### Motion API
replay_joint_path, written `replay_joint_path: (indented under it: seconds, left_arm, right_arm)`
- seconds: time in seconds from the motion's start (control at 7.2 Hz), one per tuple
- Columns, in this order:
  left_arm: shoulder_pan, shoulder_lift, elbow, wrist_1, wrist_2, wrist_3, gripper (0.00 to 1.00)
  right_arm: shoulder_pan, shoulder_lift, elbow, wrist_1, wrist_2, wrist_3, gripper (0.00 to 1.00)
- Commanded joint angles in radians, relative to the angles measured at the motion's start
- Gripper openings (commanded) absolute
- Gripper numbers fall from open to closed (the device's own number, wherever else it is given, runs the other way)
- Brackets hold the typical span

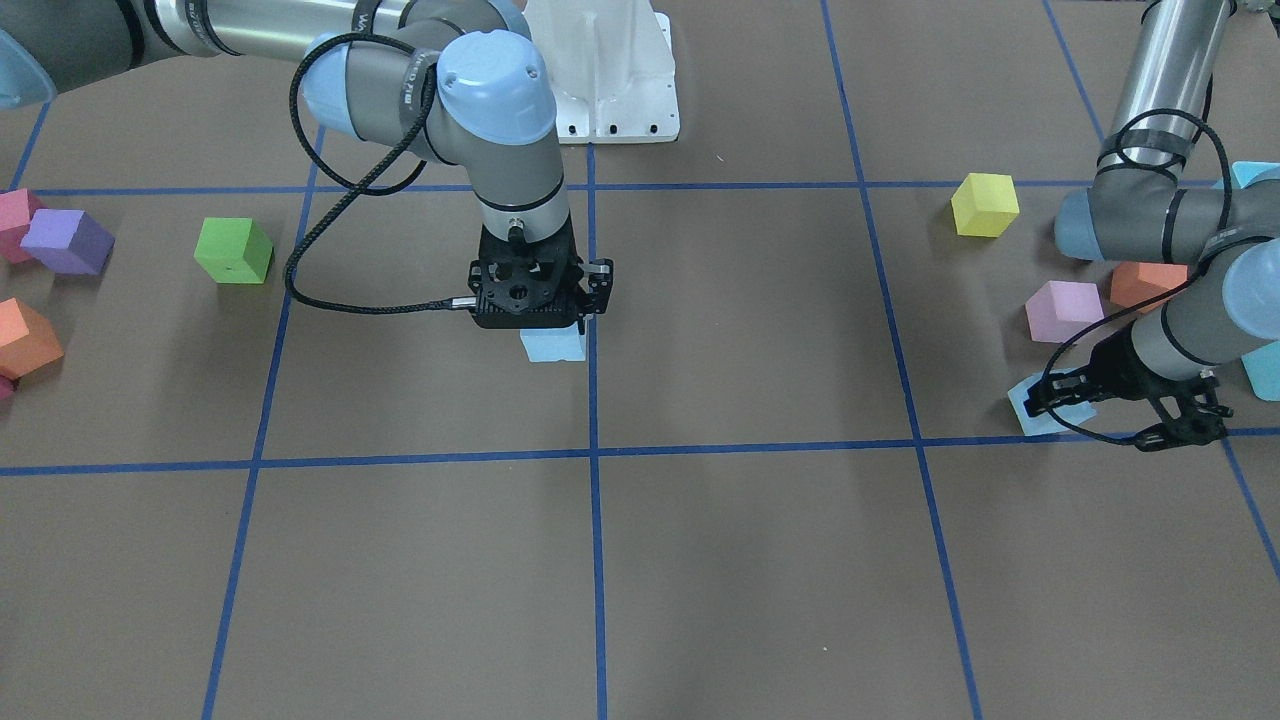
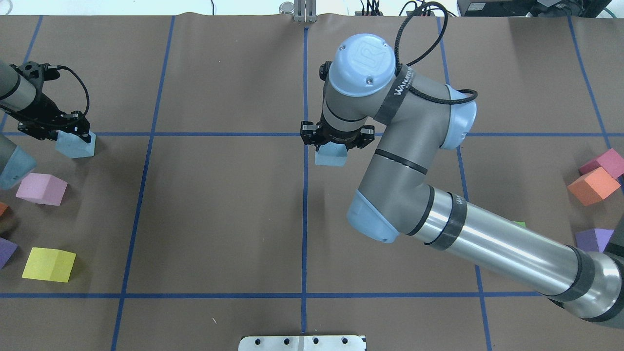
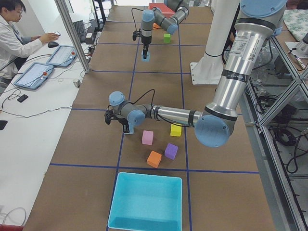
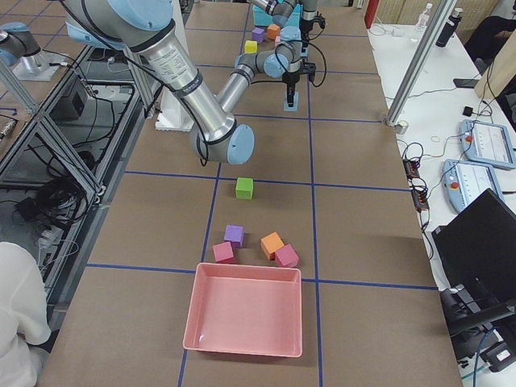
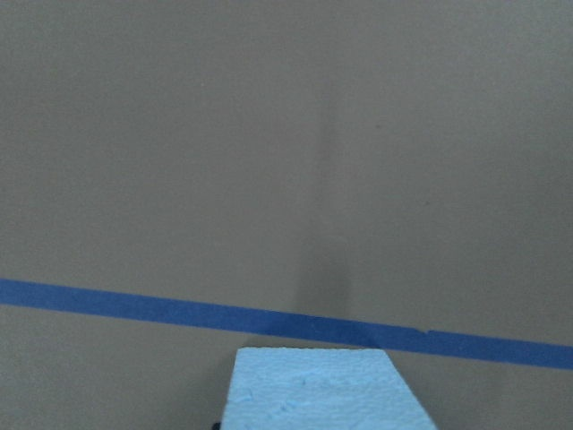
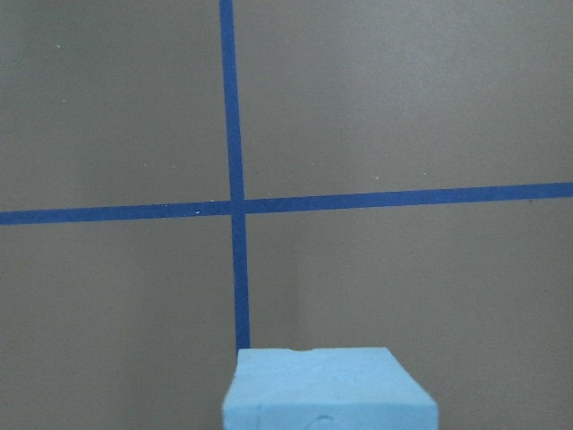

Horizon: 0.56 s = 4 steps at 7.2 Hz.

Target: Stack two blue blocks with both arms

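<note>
One pale blue block (image 1: 553,345) is at the table's middle, beside the crossing of the blue tape lines, and fills the bottom of the right wrist view (image 6: 327,390). My right gripper (image 1: 550,328) points straight down over it, shut on it, well above the table; it also shows overhead (image 2: 332,148). The other blue block (image 1: 1040,412) is at the robot's left end of the table (image 2: 75,145). My left gripper (image 1: 1058,398) points straight down, low, and is closing on that block (image 5: 322,390). The fingers are hidden in both wrist views.
Near the left gripper lie a lilac cube (image 1: 1063,310), an orange cube (image 1: 1145,283) and a yellow cube (image 1: 985,204). On the right arm's side are green (image 1: 233,250), purple (image 1: 68,241) and orange (image 1: 25,338) cubes. A turquoise tray (image 3: 147,202) and a pink tray (image 4: 244,318) stand at the table ends.
</note>
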<state>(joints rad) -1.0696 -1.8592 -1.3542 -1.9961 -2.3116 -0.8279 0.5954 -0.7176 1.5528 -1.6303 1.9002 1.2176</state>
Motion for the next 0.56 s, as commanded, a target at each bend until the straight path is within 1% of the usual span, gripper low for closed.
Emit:
replay_joint_path:
  seconds: [0.0, 0.14, 0.28, 0.42]
  left_arm:
    - [-0.003, -0.049, -0.116, 0.175, -0.002, -0.016, 0.51]
    - [-0.001, -0.089, -0.187, 0.279, 0.0, -0.054, 0.51]
    - [0.011, -0.145, -0.212, 0.289, 0.003, -0.189, 0.51]
    - [0.061, -0.199, -0.217, 0.289, 0.006, -0.286, 0.51]
  right_arm:
    - [-0.025, 0.047, -0.078, 0.004, -0.013, 0.01, 0.54]
    - [-0.038, 0.047, -0.121, 0.057, -0.033, 0.002, 0.54]
    - [-0.048, 0.049, -0.176, 0.129, -0.036, 0.002, 0.54]
    - [-0.055, 0.047, -0.194, 0.148, -0.039, 0.0, 0.54]
